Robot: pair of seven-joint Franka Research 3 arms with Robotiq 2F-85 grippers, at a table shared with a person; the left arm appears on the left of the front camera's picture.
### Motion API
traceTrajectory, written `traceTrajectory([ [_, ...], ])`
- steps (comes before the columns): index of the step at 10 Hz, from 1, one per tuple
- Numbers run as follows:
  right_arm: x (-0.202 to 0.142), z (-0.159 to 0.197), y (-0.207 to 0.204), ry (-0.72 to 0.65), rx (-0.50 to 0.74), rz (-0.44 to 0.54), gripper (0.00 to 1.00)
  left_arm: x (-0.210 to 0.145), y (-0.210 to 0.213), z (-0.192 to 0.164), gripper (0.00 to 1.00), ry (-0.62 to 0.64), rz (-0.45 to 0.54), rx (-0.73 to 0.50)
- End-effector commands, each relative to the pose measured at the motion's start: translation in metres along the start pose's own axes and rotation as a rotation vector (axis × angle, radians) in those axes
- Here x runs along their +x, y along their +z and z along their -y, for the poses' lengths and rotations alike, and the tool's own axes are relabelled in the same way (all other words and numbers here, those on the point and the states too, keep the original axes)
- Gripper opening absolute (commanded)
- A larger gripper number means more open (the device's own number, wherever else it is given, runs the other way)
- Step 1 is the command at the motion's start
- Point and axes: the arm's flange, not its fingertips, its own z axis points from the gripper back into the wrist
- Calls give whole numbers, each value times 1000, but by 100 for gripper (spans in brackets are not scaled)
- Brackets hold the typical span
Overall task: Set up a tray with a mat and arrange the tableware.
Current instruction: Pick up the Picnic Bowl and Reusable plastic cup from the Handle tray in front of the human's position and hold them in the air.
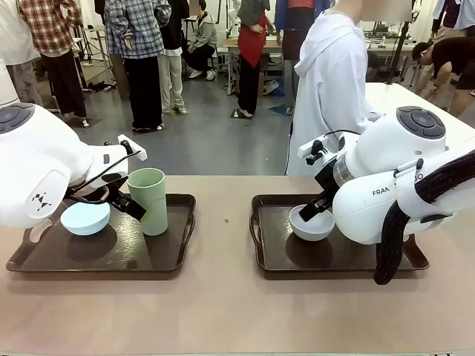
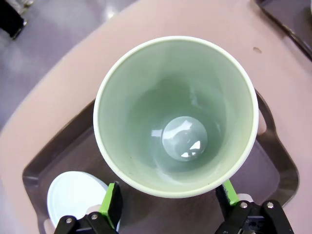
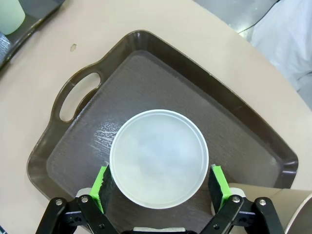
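Two dark brown trays lie on the table. The left tray [image 1: 96, 256] carries a light blue bowl [image 1: 85, 219] and an upright pale green tumbler [image 1: 148, 200]. My left gripper [image 1: 132, 206] is open, its green-padded fingers [image 2: 113, 204] standing just left of the tumbler [image 2: 175, 117]; whether they touch it I cannot tell. A white bowl [image 1: 312, 222] rests on the right tray [image 1: 297, 259]. My right gripper [image 3: 161, 187] hangs open over that bowl [image 3: 158, 163], one finger close to each side. A tan-brown tumbler's rim [image 3: 295, 214] shows at the corner. I cannot tell a mat from the tray floors.
A person in a white coat [image 1: 334, 89] stands at the table's far side, hands hidden. Bare tabletop [image 1: 223, 222] runs between the two trays and along the near edge. The right tray's handle [image 3: 78, 97] faces the left tray. Other people stand farther back.
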Motion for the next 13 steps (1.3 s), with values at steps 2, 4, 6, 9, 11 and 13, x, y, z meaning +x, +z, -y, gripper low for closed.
traceTrajectory([
  [2, -6, -6, 10, 0, -14, -28, 100, 0, 0, 0, 100, 0, 0, 0],
  [4, -3, -24, 36, -19, -42, -78, 100, -7, 33, 5, 100, 9, -31, 26],
  [6, -17, -50, 76, 2, -120, -193, 100, -24, 81, 20, 100, 15, -87, 18],
  [9, -59, -74, 125, -53, -165, -355, 100, -49, 137, 35, 100, -5, -236, -31],
  [11, -92, -86, 130, -93, -181, -427, 100, -66, 143, 40, 100, 22, -304, -65],
  [13, -29, -74, 138, -47, -194, -417, 100, -25, 148, 26, 100, -24, -290, -49],
])
